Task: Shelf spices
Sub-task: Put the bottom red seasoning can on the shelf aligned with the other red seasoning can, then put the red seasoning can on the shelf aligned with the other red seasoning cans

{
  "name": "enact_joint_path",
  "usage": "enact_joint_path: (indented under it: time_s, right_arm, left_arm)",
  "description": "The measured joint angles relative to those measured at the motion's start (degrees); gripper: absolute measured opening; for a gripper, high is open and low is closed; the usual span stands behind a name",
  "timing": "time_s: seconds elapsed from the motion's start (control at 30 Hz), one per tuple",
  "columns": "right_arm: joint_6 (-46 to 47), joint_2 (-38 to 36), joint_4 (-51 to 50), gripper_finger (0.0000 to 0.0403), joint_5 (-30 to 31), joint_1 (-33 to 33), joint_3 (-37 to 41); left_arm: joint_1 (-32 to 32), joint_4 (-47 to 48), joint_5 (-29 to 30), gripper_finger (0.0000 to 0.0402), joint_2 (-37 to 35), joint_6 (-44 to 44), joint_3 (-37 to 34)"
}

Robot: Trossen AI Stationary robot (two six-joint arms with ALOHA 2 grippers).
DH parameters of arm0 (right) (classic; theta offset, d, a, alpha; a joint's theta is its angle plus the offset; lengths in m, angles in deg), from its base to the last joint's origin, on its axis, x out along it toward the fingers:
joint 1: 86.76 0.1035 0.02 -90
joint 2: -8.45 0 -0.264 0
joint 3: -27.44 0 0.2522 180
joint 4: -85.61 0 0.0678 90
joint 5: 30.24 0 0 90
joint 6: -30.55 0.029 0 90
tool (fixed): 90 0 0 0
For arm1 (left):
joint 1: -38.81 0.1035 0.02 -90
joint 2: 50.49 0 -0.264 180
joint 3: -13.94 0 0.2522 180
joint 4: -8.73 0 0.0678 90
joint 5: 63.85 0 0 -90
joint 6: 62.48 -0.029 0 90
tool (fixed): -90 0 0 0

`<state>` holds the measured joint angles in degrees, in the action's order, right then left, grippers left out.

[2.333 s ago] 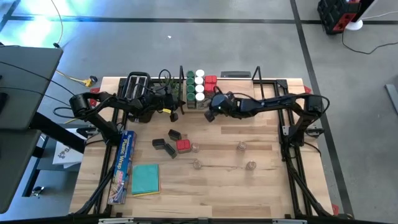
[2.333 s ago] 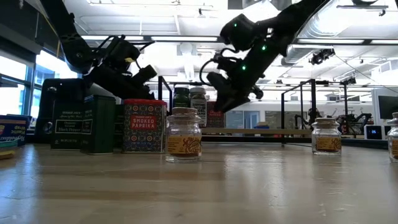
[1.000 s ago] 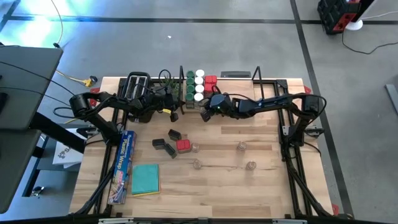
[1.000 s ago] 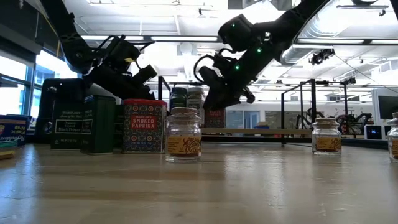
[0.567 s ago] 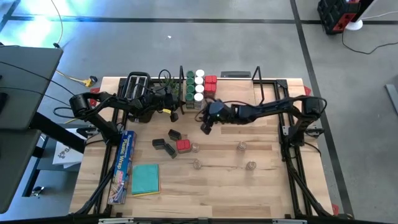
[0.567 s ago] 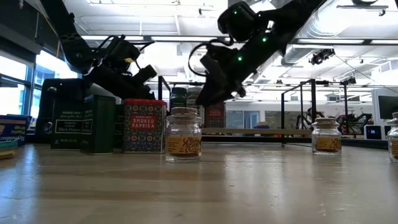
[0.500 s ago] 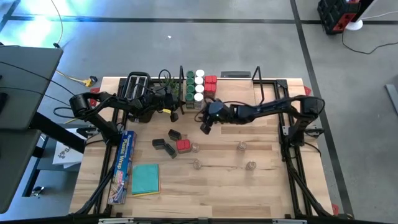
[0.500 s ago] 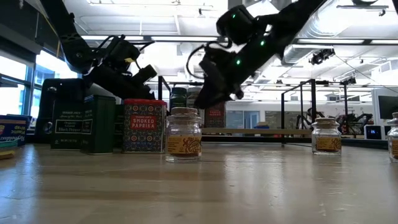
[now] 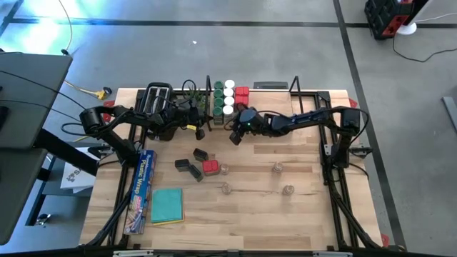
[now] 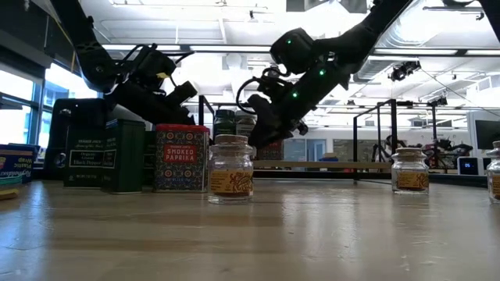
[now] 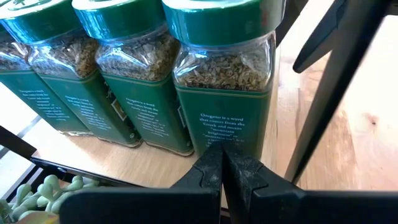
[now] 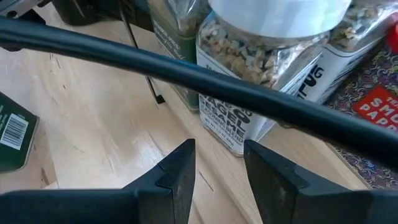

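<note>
Item: my right fingers [image 12: 214, 171], parted and empty, close to the shelf [image 9: 250, 121] beside the white-lidded jars [image 9: 229, 96]; next spice awaits on the worktop [image 9: 250, 207]; left fingers [image 11: 222, 174] clenched at the oregano jar [image 11: 224, 81].

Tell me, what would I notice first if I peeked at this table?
Probably the two black robot arms meeting at the far edge of the table, where the right gripper hangs open and empty in front of the shelf. On the shelf stand neat rows of green-lidded jars, white-lidded jars and red tins. Nearer the front, tiny clear jars sit scattered on the wood.
</note>
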<state>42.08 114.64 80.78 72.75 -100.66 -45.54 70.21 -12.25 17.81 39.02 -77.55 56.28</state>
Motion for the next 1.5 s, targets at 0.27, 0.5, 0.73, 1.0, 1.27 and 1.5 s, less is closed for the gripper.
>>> enact_joint_path:
  time_s: [0.27, 0.5, 0.73, 1.0, 1.27, 1.5]
  right_arm:
    - [0.0, 0.0, 0.0, 0.0133, 0.0, 2.5, 0.0]
    - [0.0, -0.4, 0.1, 0.0133, 2.3, 4.3, 0.0]
    - [-1.2, -7.2, -7.5, 0.0133, 6.4, 5.3, 0.0]
    - [-4.1, -19.2, -23.7, 0.0133, 11.9, 5.4, 0.0]
    - [-8.7, -21.3, -23.4, 0.0133, 0.0, 7.2, 0.0]
    - [-11.5, -15.0, -5.0, 0.0133, -2.1, 21.2, 0.0]
  left_arm:
    - [0.0, -0.3, 0.0, 0.0, 0.0, 0.2, 0.0]
    - [0.0, -2.4, 0.0, 0.0, 0.0, 1.5, 0.0]
    - [0.0, -2.1, 0.5, 0.0, -0.2, 1.5, 0.0]
    - [0.0, 4.9, 6.0, 0.0, -5.5, -0.2, 0.0]
    - [-0.3, 17.0, 7.4, 0.0, -15.8, -0.2, 0.0]
    - [-5.8, 30.8, 14.5, 0.0, -25.6, 0.5, 0.0]
